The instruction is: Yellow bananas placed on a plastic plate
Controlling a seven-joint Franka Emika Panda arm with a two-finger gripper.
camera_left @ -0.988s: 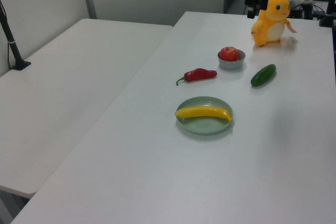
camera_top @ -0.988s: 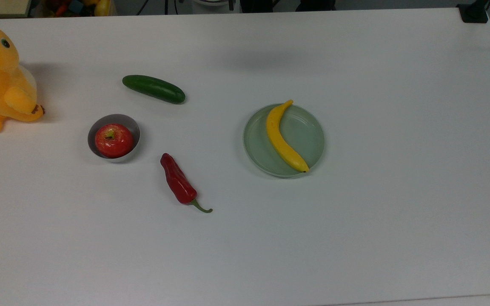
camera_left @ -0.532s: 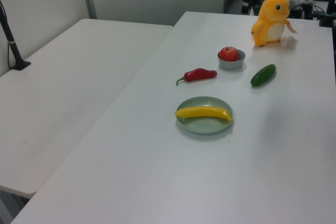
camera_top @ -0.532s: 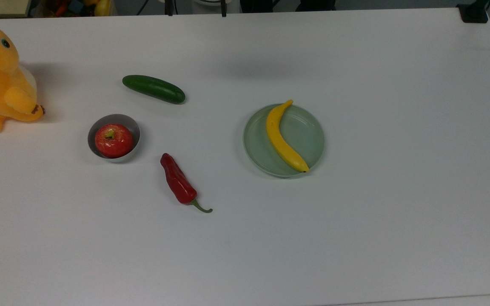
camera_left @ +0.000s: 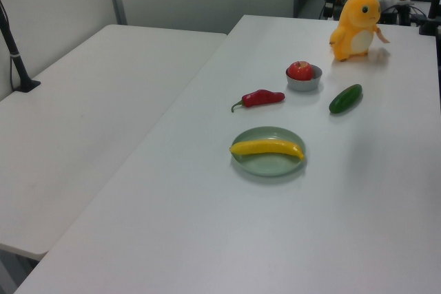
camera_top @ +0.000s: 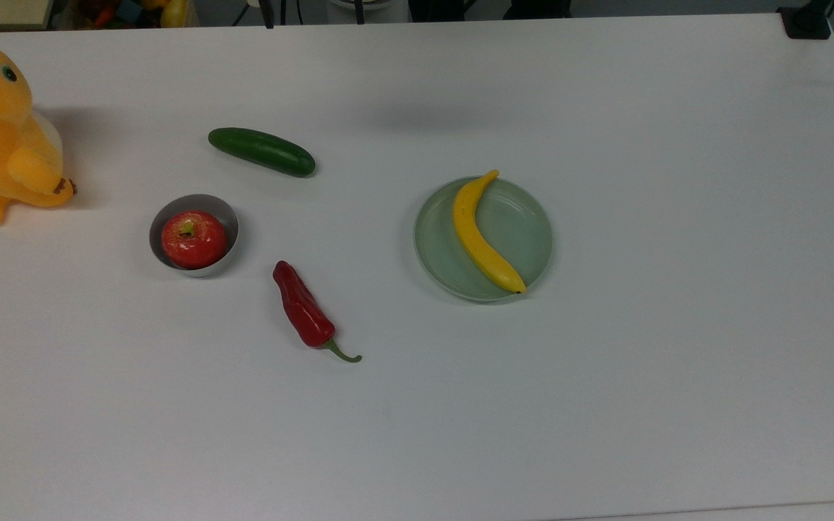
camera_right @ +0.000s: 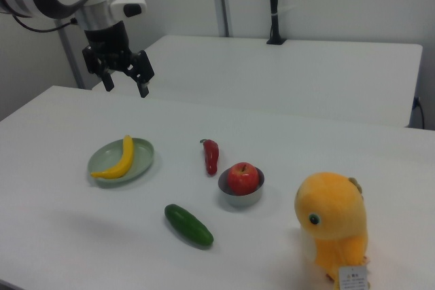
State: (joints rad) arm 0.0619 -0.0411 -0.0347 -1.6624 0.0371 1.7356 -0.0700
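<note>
A long curved yellow banana (camera_top: 483,236) lies across the pale mint-green plastic plate (camera_top: 522,230), its dark tip at the plate's rim. The left view has the same banana (camera_left: 267,147) resting on the plate (camera_left: 269,165). In the right view the banana (camera_right: 121,159) sits on the plate (camera_right: 140,155), and my gripper (camera_right: 126,87) hangs high above the table, up and back from the plate, open with nothing between its fingers.
A red chili pepper (camera_top: 304,310), a green cucumber (camera_top: 261,151) and a red apple in a small silver bowl (camera_top: 194,236) lie to the top view's left of the plate. An orange-yellow plush toy (camera_top: 1,133) stands at the far left.
The banana, plate and other objects have not moved. Dark shapes beyond the table's far edge have shifted in the top and left views.
</note>
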